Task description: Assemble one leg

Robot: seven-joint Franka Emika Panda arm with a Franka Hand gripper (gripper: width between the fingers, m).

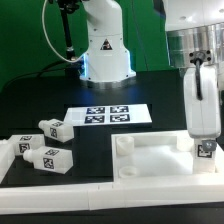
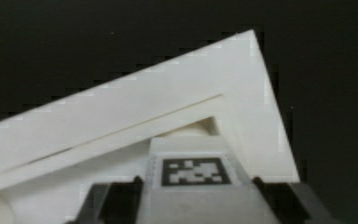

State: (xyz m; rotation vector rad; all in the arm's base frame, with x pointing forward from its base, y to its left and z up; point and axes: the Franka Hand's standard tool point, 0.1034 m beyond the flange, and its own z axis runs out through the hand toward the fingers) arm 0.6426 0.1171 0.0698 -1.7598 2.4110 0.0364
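Note:
My gripper (image 1: 203,132) is shut on a small white leg (image 1: 205,151) with a black-and-white tag. It holds the leg upright over the near corner of the large white tabletop (image 1: 160,165), on the exterior view's right. In the wrist view the leg (image 2: 197,172) sits between my two dark fingers (image 2: 115,202), above the tabletop's corner (image 2: 194,95). I cannot tell whether the leg touches the tabletop. Three more legs lie on the black table at the exterior view's left: one (image 1: 52,128), another (image 1: 22,146) and a third (image 1: 50,158).
The marker board (image 1: 110,115) lies flat behind the tabletop, in front of the robot base (image 1: 105,50). A low white wall (image 1: 50,192) runs along the table's front edge.

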